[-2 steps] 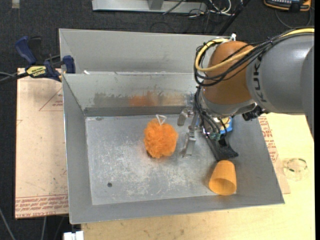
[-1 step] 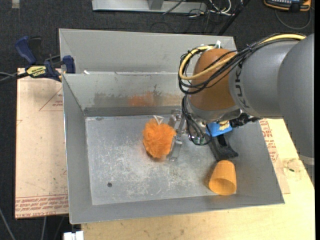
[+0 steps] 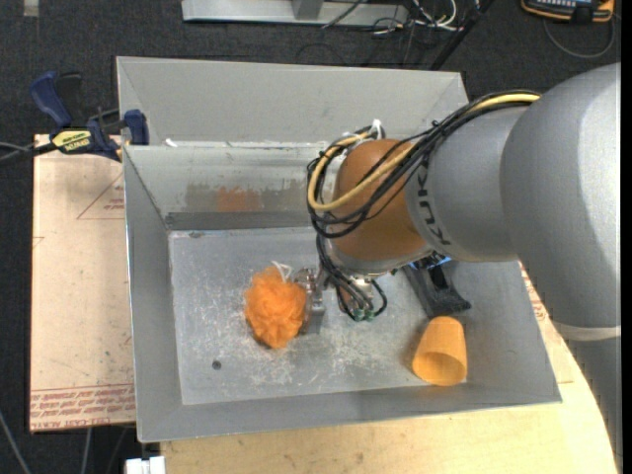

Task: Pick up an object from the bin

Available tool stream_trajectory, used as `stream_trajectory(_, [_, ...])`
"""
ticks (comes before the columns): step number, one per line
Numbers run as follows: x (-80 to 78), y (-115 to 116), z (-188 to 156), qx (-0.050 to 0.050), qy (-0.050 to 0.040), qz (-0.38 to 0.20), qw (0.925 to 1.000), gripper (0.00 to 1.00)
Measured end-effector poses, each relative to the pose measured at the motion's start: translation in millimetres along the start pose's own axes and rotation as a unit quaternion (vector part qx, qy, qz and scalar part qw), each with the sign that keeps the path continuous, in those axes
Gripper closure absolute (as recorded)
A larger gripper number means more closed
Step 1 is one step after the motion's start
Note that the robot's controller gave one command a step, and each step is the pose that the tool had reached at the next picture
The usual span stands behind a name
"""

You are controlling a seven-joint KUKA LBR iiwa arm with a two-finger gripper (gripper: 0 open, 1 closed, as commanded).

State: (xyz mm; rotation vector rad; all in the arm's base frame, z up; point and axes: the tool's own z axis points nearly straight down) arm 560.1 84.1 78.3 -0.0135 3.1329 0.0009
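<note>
An orange fluffy puff point(image 3: 274, 308) lies in the middle of the bin floor. My gripper point(image 3: 315, 297) is down at floor level, right against the puff's right side. An orange cone-shaped cup point(image 3: 440, 350) lies on its side near the bin's front right, apart from the gripper. A black elongated thing point(image 3: 434, 287) lies just behind the cup, partly hidden under the arm.
The arm, with its orange cover and looped cables, hangs over the bin's middle and back right and hides the floor there. The bin's sloped back wall rises behind the puff.
</note>
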Motion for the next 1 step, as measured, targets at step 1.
stream_trajectory(1, [-0.1, -0.5, 0.0, 0.000, -0.0001, 0.000, 1.0000, 1.00])
